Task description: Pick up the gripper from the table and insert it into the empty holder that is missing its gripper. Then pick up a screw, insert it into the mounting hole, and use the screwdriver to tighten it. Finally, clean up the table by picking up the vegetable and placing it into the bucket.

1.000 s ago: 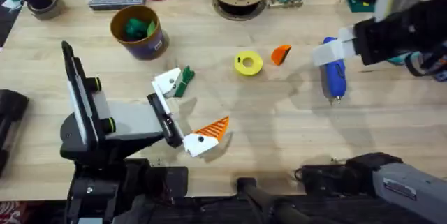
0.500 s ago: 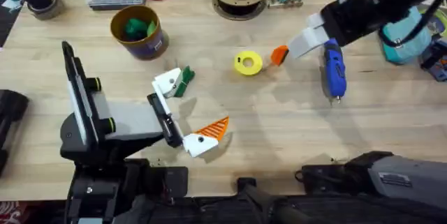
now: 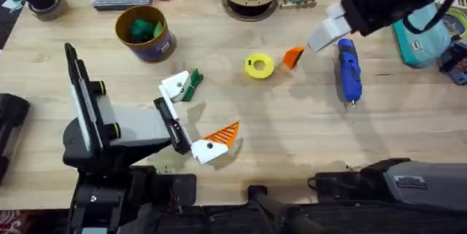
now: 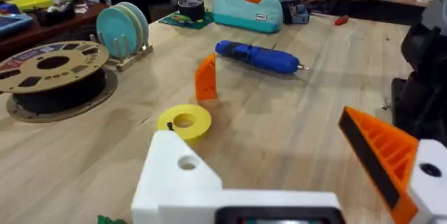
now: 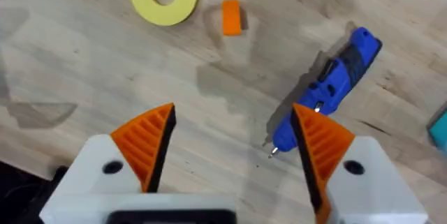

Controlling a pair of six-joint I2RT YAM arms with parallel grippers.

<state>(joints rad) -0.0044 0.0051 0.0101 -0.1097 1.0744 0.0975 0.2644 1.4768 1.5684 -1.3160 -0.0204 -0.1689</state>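
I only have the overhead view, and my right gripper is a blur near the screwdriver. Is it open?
Observer: Yes. In the right wrist view the right gripper is open, with both orange pads fitted.
Operator: How does my target sit?
Observer: The left wrist view shows the orange piece standing upright on end, apart from the yellow disc.
Operator: And the left side?
Observer: The holder is bare, with its mounting hole showing on top.

I can read no text, label or number on anything here; the marks on the teal case point(image 4: 248, 9) are too small to read.
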